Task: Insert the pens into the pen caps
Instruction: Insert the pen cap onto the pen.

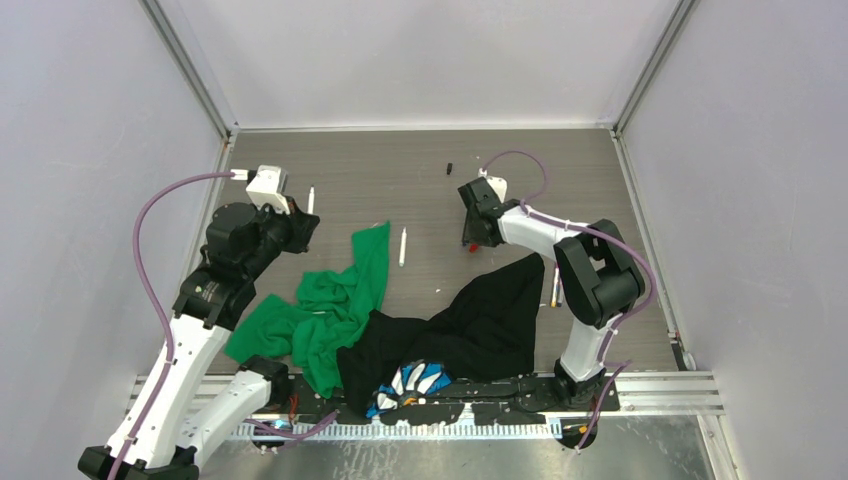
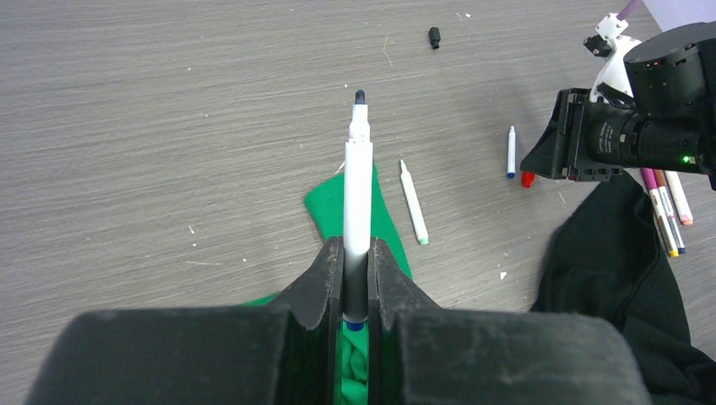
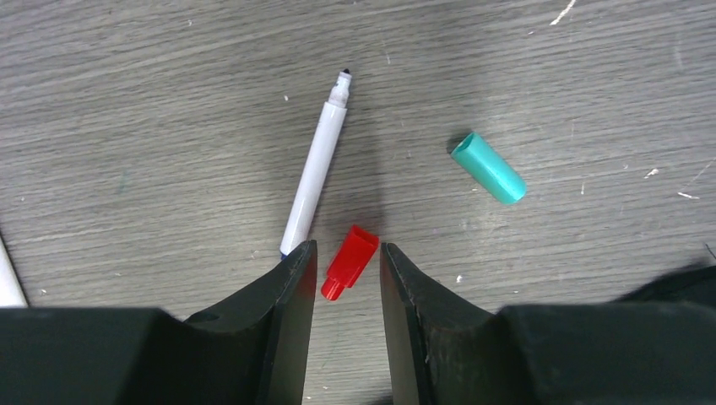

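Observation:
My left gripper point(image 2: 357, 253) is shut on a white pen point(image 2: 358, 186) with a dark tip and a blue rear end, and the pen points forward out of the jaws. In the top view this gripper point(image 1: 300, 225) is at the left with the pen point(image 1: 311, 200) sticking out. My right gripper point(image 3: 347, 246) is open and low over the table. A red cap point(image 3: 355, 251) lies between its fingers, with a gap on each side. A white pen point(image 3: 317, 173) lies just to the left of it, and a teal cap point(image 3: 488, 167) to the right. A black cap point(image 1: 450, 168) lies farther back.
A green cloth point(image 1: 330, 310) and a black cloth point(image 1: 470, 325) lie crumpled at the near middle. A green-ended pen point(image 1: 402, 246) lies beside the green cloth. Several pens point(image 2: 667, 211) lie at the black cloth's edge by the right arm. Frame walls point(image 1: 225, 130) bound the table.

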